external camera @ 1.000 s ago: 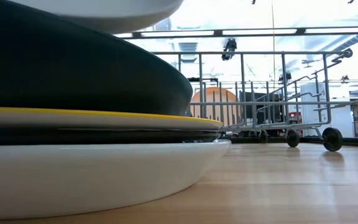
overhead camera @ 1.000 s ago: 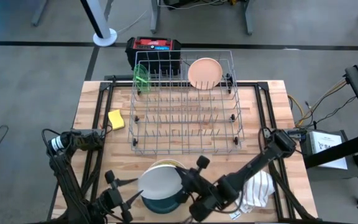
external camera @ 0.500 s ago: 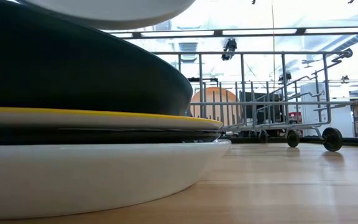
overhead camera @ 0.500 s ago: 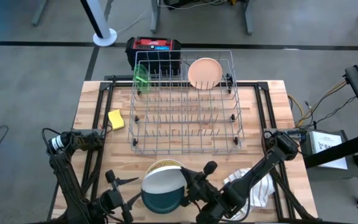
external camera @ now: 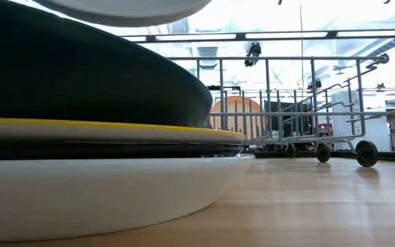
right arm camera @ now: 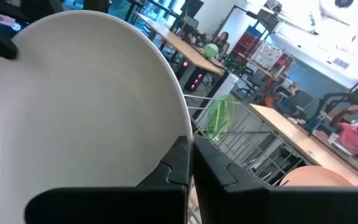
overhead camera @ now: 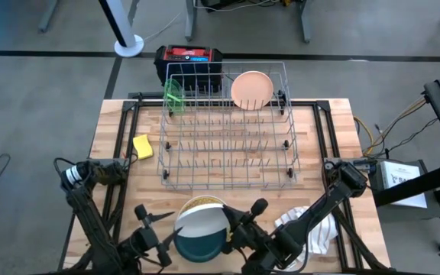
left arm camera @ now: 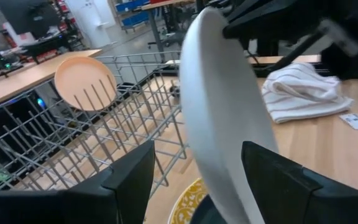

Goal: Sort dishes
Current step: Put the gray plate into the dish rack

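A white plate hangs tilted over a stack of dishes at the table's near edge. The stack is a dark bowl on a yellow-rimmed plate, with a white dish at the bottom. My right gripper is shut on the white plate's rim. My left gripper is open, and its fingers stand on either side of the plate's opposite edge. A peach plate and a lime-green dish stand upright in the wire rack. My right gripper pinches the white plate's rim between its two fingers, on the side toward the table's right. The fingers come roughly level from the right. The plate is tilted and lifted clear of the stack below. My left gripper: I cannot tell whether its open fingers touch the plate.
The rack fills the table's middle and far part. A yellow sponge lies to the left of it. A striped white towel lies at the near right, under my right arm. A dark and red box stands behind the rack.
The white plate has shifted a little toward the table's right with my right gripper, which has rolled about its own axis. The plate stays above the stack.
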Available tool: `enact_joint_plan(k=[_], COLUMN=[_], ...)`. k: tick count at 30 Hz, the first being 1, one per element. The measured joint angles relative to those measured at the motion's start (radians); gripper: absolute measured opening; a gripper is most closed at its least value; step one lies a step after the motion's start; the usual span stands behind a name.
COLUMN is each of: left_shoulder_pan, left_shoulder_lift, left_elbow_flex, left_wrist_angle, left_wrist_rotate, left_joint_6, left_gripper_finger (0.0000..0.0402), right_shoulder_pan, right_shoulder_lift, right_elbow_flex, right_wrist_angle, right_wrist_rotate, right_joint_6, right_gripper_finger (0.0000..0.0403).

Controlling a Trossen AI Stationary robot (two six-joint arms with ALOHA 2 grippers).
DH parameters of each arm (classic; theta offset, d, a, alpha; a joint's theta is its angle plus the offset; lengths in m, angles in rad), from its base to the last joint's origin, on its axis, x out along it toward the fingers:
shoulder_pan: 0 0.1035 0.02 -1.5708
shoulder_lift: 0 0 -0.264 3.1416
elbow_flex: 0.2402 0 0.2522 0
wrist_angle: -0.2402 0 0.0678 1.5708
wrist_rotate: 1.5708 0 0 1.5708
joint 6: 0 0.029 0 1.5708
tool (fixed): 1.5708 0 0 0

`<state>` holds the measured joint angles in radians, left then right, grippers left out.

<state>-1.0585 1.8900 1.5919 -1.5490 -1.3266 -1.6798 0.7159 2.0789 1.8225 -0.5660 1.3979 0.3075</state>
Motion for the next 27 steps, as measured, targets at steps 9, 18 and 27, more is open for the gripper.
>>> enact_joint_plan(k=[9,18,27], left_shoulder_pan=[0.023,0.023,0.079], left_shoulder_lift=[0.001,0.001,-0.012], left_elbow_flex=[-0.011,-0.011,-0.031], left_wrist_angle=[0.036,0.089,-0.023], left_wrist_rotate=[-0.001,-0.038,-0.081], left_joint_6=[0.039,0.099,0.038], left_gripper_finger=[0.0194,0.0064,0.0021], right_shoulder_pan=[0.0,-0.004,-0.027], right_shoulder_lift=[0.0,0.0,-0.013], right_elbow_flex=[0.0,0.001,0.0], right_wrist_angle=[0.153,0.154,0.124], right_wrist_rotate=[0.0,-0.007,0.034], right_joint_6=[-0.161,-0.171,-0.146], right_gripper_finger=[0.0,0.0,0.0011])
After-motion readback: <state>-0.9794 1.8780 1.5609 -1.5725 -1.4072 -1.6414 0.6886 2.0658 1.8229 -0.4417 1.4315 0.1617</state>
